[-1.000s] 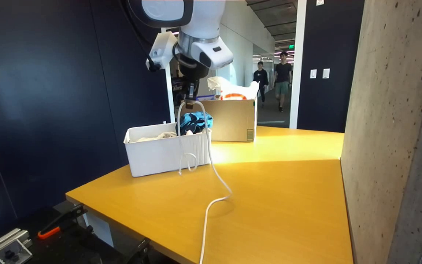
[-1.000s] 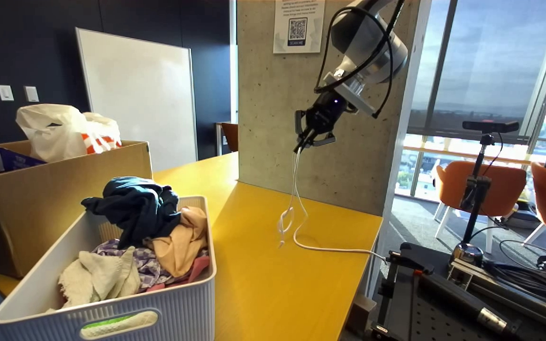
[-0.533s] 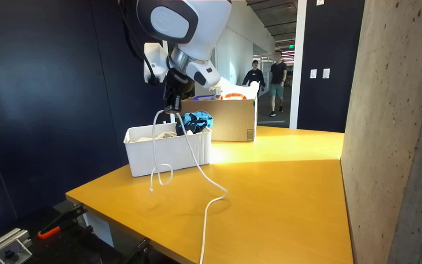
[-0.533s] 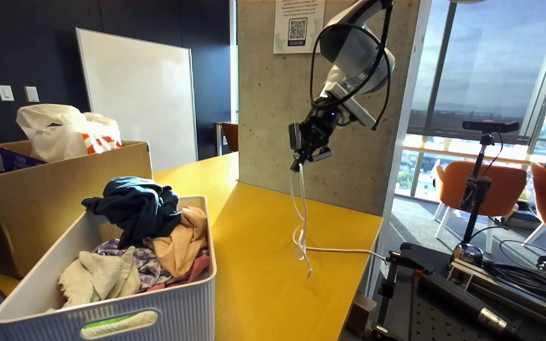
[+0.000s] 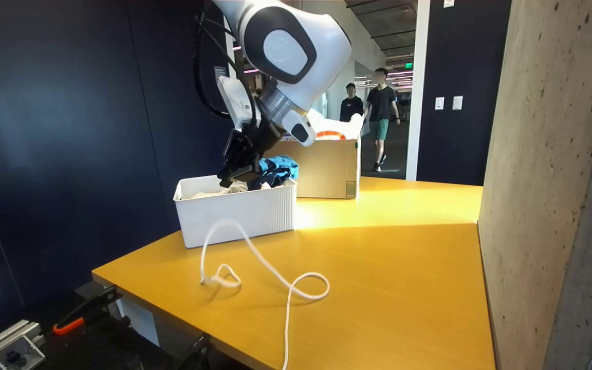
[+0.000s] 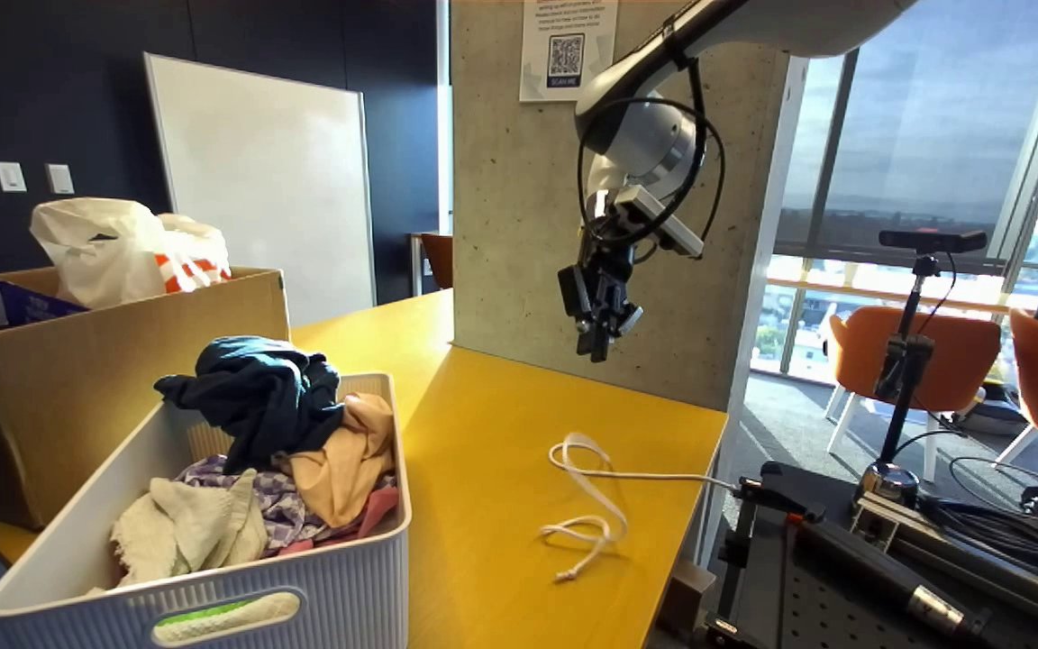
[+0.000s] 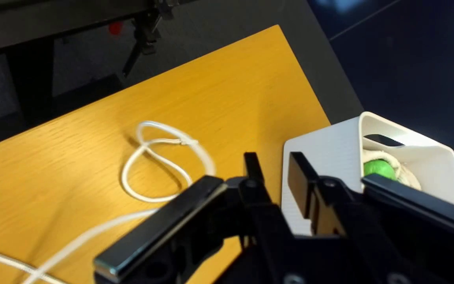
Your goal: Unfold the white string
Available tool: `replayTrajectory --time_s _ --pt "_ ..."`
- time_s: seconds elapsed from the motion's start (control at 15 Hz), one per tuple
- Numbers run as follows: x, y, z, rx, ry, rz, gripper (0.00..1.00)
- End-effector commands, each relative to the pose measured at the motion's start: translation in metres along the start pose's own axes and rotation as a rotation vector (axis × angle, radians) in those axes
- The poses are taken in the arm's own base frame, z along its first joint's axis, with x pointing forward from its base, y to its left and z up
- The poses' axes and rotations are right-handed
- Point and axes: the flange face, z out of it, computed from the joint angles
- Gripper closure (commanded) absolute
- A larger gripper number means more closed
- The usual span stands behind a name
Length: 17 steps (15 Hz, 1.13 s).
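Observation:
The white string [image 5: 275, 274] shows in both exterior views [image 6: 654, 475]. It makes a loose arch, a small curl at its free end and another loop, and runs toward the table's near edge. Its arch is blurred and seems raised off the table. In the wrist view the string [image 7: 105, 226] curls at the left, and part of it is hidden behind a finger. My gripper [image 7: 275, 161] is open with a clear gap and nothing between its fingers. In both exterior views the gripper [image 5: 226, 181] hangs above and apart from the string, pointing down [image 6: 593, 350].
A white bin [image 5: 260, 210] of cloths stands on the yellow table [image 5: 393, 288], close to the gripper in the wrist view [image 7: 329, 150]. A cardboard box [image 5: 321, 169] stands behind it. A concrete pillar [image 6: 528, 225] borders the table. A clamp [image 7: 144, 39] lies beyond the table edge.
My gripper has come down and tilted, and its fingers have opened. The string hung from the fingers before; now it has dropped free toward the table in loops.

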Motion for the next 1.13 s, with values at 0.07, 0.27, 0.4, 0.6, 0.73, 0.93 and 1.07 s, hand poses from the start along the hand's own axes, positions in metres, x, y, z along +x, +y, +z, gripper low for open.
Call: replayTrajectory --time_s 0.07,0.27,0.4,0.6,0.73,0.93,1.07 --pt "0.012 0.0 0.008 -0.076 -0.038 0.025 0.36" --pt "0.001 -0.003 0.018 -0.104 -0.018 0.08 0.14" --pt "-0.007 -0.006 0.026 -0.114 -0.003 0.139 0.01" --pt "-0.013 -0.002 0.032 -0.1 0.027 0.264 0.0" --pt "-0.017 0.004 0.034 -0.097 0.054 0.353 0.0" --pt "-0.023 0.01 0.04 -0.111 0.08 0.461 0.0" --pt "-0.02 0.014 0.043 -0.109 0.077 0.51 0.0"
